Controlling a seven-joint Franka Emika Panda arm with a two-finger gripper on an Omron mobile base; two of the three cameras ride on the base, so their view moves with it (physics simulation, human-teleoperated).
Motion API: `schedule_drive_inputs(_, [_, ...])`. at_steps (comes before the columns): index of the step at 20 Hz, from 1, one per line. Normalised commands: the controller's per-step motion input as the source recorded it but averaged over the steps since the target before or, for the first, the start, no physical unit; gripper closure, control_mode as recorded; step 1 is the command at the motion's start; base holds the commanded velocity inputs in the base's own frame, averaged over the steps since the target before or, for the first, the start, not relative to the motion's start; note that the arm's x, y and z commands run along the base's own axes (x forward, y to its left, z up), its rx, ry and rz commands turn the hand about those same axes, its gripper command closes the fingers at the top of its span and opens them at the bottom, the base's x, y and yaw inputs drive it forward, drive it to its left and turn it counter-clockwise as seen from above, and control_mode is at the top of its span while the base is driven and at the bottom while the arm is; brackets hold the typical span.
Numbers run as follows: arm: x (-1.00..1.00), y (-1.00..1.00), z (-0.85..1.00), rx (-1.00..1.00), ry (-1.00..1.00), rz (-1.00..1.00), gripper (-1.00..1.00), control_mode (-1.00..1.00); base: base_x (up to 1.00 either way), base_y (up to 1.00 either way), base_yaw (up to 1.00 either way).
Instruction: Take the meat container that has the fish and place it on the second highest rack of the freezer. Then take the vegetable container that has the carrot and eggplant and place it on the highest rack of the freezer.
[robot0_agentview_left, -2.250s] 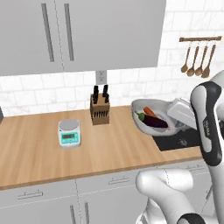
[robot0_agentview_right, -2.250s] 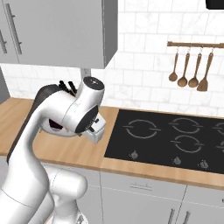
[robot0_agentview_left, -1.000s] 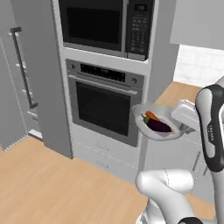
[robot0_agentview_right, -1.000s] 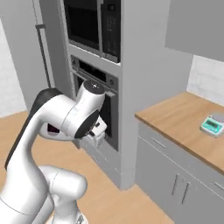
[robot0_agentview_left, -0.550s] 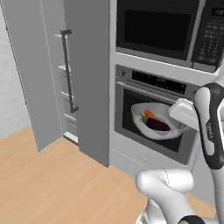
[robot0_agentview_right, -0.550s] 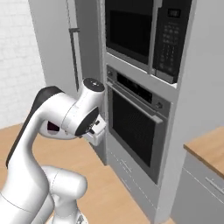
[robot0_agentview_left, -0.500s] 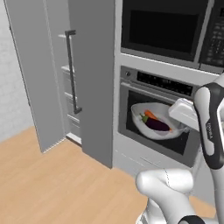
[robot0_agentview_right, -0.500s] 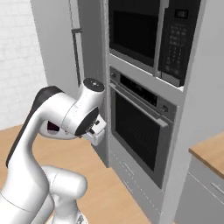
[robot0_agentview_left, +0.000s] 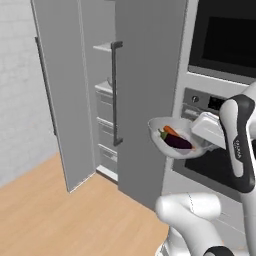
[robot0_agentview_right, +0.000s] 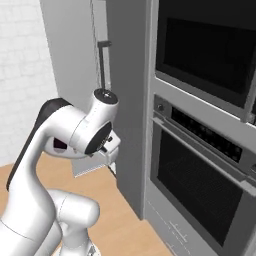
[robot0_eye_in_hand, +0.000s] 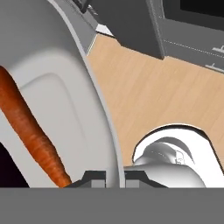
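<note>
The vegetable container (robot0_agentview_left: 171, 143), a pale tub, hangs in front of the oven column with the orange carrot (robot0_agentview_left: 170, 131) and the dark eggplant (robot0_agentview_left: 178, 144) in it. My gripper (robot0_eye_in_hand: 114, 178) is shut on the tub's rim (robot0_eye_in_hand: 104, 127); the carrot (robot0_eye_in_hand: 36, 131) lies inside, just left of the fingers. To the tub's left the freezer (robot0_agentview_left: 103, 117) stands open. Its highest rack (robot0_agentview_left: 106, 47) is bare, and a pale tub shape sits on the second highest rack (robot0_agentview_left: 104, 87). The fish is hidden.
The freezer door (robot0_agentview_left: 60, 100) swings out to the left. A closed grey panel with a dark bar handle (robot0_agentview_left: 116, 95) stands between the open shelves and the built-in oven (robot0_agentview_right: 200, 185). Wooden floor (robot0_agentview_left: 60, 215) lies in front.
The whole picture has swung from the counter past the oven column to the open freezer, so the base has moved. The tub stays gripped at the same spot beside the arm.
</note>
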Motion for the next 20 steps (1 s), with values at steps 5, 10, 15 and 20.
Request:
schedule_drive_inputs(5, [0.00, 0.00, 0.00, 0.00, 0.00, 0.00, 1.00, 1.00, 1.00, 1.00, -0.38])
schedule_drive_inputs(10, [0.00, 0.00, 0.00, 0.00, 0.00, 0.00, 1.00, 1.00, 0.30, 0.92, -0.37])
schedule_drive_inputs(15, [0.00, 0.00, 0.00, 0.00, 0.00, 0.00, 1.00, 1.00, 0.06, 0.98, -0.37])
schedule_drive_inputs(20, [0.00, 0.00, 0.00, 0.00, 0.00, 0.00, 1.00, 1.00, 0.20, 0.71, -0.35])
